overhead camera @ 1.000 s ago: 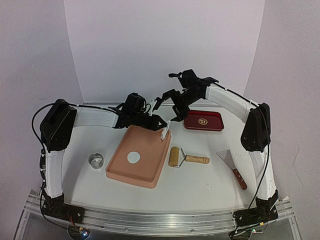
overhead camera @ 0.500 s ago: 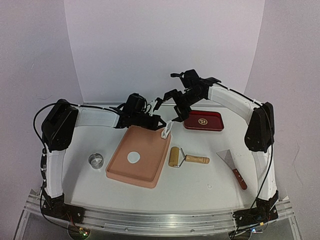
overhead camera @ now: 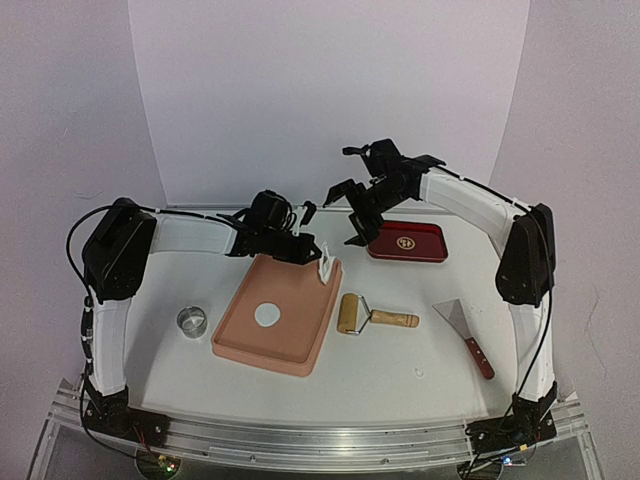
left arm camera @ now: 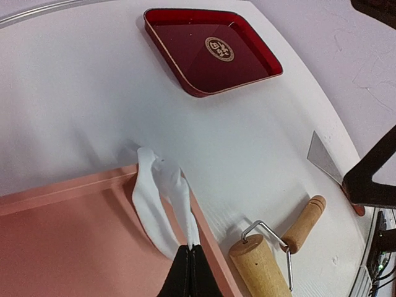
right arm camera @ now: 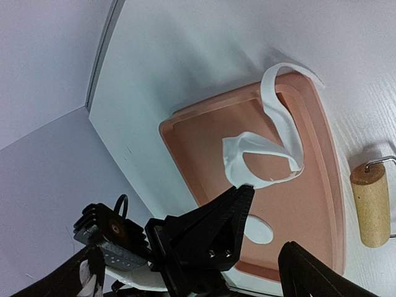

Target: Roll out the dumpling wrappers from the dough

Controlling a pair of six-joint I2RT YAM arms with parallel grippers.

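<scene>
Landmark: pink tray, set at a slant on the white worktop.

Left gripper: jaws were pressed fully together over the tray's far right corner, pinching one end of a ragged white dough strip. The strip was lifted off the tray floor and curled into a loose twisted loop. Its free end drooped across the tray's rim at that same corner. Whether that end touched the worktop, I could not tell.

Right gripper: jaws were spread wide with nothing between them. It hung in the air beyond the tray's far right corner, higher than the strip and clear of it.

Round wrapper: a thin, flat white disc with a neat edge. It lay flat on the tray floor near the middle, a little toward the left rim, and was well apart from the strip.

Rolling pin: wooden roller in a wire frame with a wooden handle. It lay on the worktop just beside the tray's right rim, handle pointing away from the tray.

Scraper: metal blade, reddish-brown handle. It lay right of the tray, past the rolling pin.

Red tray: sat beyond and to the right of the pink tray's far right corner, with a gold emblem on its floor.

Metal ring: stood near the tray's left rim, not touching it.
</scene>
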